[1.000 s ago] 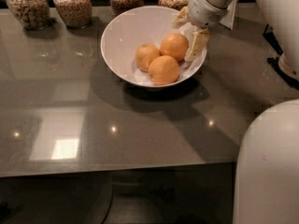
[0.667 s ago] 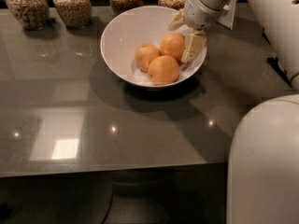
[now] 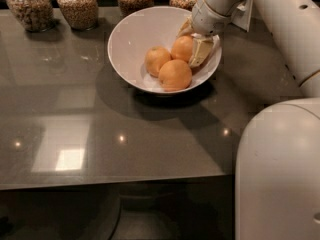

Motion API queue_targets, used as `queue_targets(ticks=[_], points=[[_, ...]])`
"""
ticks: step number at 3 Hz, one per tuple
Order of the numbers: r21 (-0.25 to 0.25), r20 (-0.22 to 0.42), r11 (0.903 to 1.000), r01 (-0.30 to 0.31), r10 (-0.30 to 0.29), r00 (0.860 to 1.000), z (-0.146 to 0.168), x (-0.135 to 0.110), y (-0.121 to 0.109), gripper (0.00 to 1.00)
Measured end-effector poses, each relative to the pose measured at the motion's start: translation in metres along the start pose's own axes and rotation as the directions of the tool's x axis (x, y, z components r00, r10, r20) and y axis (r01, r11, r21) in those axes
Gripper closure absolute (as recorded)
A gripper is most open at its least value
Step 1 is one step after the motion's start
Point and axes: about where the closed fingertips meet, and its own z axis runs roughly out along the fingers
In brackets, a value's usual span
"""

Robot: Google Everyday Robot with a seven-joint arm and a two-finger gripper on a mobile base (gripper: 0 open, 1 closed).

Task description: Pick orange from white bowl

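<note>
The white bowl (image 3: 125,44) stands at the back middle of the dark table and holds three round fruits. The orange (image 3: 181,47), the deepest in colour, lies at the bowl's back right. A paler fruit (image 3: 156,60) lies to its left and a lighter orange one (image 3: 175,75) in front. My gripper (image 3: 187,49) reaches down into the bowl from the upper right. It is open, with one finger (image 3: 185,30) behind the orange and the other finger (image 3: 201,51) on its right side.
Several glass jars of grains stand along the table's back edge, among them one at the far left (image 3: 29,6) and one beside it (image 3: 77,5). My white arm (image 3: 280,29) and base (image 3: 280,174) fill the right side.
The gripper has shifted slightly left and deeper into the bowl, so its fingers sit closer around the orange. The fruits have not moved.
</note>
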Motion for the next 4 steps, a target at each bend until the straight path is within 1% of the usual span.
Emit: queue_targets(ticks=[1,2,3,4], points=[[-0.009,0.016,0.9999,0.005,-0.005,1.0,0.005,-0.002,0.0,0.71],[-0.006,0.022,0.9999,0.008,-0.008,1.0,0.003,-0.004,0.0,0.95],[0.031,0.055,0.9992,0.027,-0.029,0.998,-0.011,-0.016,-0.006,1.0],[0.085,0.092,0.9944,0.063,-0.071,0.993,-0.034,-0.036,-0.014,1.0]])
